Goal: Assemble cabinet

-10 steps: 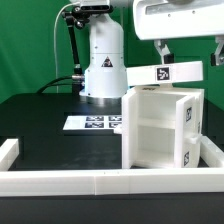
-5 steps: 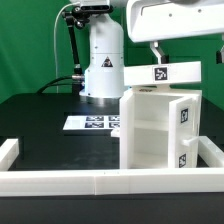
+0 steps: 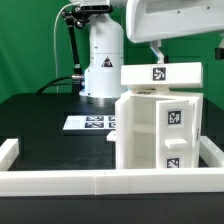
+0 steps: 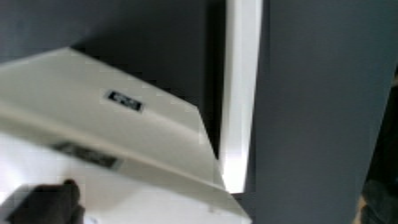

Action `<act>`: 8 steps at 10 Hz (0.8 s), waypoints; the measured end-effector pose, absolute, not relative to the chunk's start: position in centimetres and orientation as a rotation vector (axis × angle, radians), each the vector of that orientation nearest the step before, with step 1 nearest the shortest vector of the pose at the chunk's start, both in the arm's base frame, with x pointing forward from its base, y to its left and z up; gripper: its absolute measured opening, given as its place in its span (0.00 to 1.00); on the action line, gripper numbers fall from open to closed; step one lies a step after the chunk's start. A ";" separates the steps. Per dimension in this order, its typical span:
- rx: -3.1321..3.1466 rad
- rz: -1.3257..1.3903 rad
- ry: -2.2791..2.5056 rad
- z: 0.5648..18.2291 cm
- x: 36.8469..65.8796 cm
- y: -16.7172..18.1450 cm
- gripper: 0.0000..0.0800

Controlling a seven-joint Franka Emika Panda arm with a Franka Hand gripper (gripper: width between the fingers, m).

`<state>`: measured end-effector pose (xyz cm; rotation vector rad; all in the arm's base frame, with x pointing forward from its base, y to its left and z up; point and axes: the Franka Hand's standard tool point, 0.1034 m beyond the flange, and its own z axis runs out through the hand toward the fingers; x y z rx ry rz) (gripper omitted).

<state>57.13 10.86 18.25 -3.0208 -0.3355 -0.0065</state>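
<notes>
Cabinet (image 3: 150, 140) upright on black worktop (image 3: 40, 120), near front edge, twd the corner at exterior view's right, inside white frame rails (image 3: 100, 182). Open side shows shelf compartments; adjoining face carries two tags. Separate top panel (image 3: 185, 76) w/ one tag lies across cabinet's top, slightly tilted. Gripper (image 3: 187, 57) hangs directly over panel, a dark finger (image 3: 156, 52) just above it. Spread, not clamped on panel. Wrist view: white tagged surface close up, one dark finger (image 4: 50, 203) blurred beside it. Marker board (image 3: 92, 123) flat near worktop's centre, in front of robot base (image 3: 103, 65).
</notes>
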 end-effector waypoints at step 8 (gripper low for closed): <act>-2.879 -0.061 -1.009 18.3 58.1 8.4 1.00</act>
